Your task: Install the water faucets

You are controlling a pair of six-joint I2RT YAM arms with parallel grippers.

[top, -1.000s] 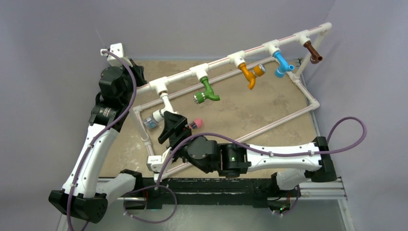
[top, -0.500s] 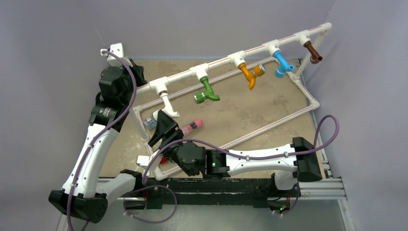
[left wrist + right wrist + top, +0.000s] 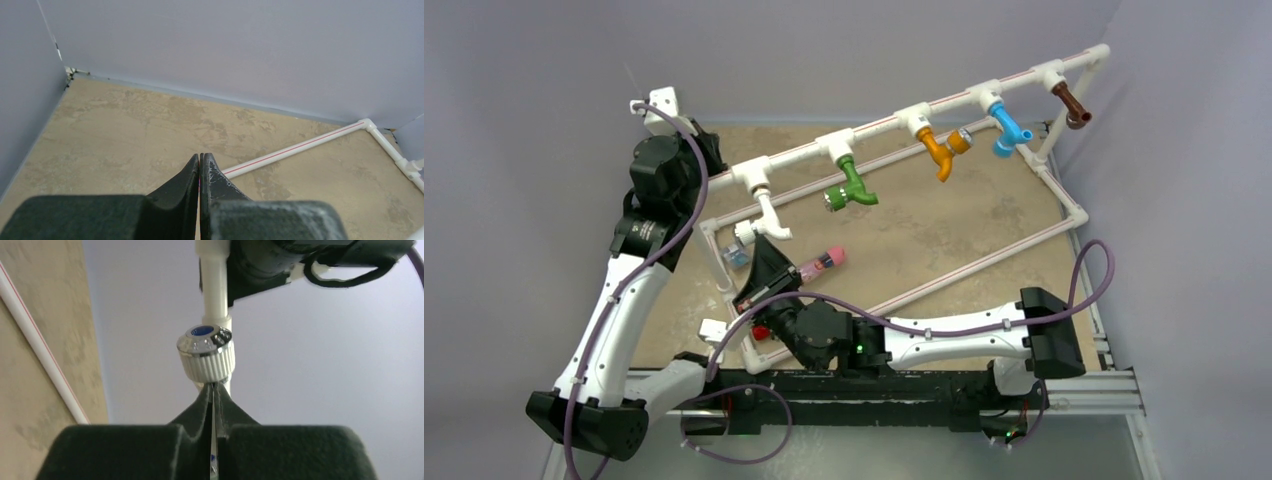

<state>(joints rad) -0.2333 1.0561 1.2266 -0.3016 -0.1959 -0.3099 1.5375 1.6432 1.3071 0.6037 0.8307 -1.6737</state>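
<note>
The white pipe frame (image 3: 884, 122) on the tan table (image 3: 924, 230) carries the white faucet (image 3: 766, 212), green faucet (image 3: 852, 187), orange faucet (image 3: 939, 152), blue faucet (image 3: 1007, 128) and brown faucet (image 3: 1072, 103). The left gripper (image 3: 200, 165) is pressed closed and empty. The right gripper (image 3: 213, 390) is closed, its tips just under the white faucet's knob (image 3: 206, 357).

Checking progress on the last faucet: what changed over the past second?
The right gripper edged slightly toward the white faucet's knob, its jaws closing. It is shut and now points at the white faucet, tips just short of the knob. The left arm and the other faucets barely moved.
</note>
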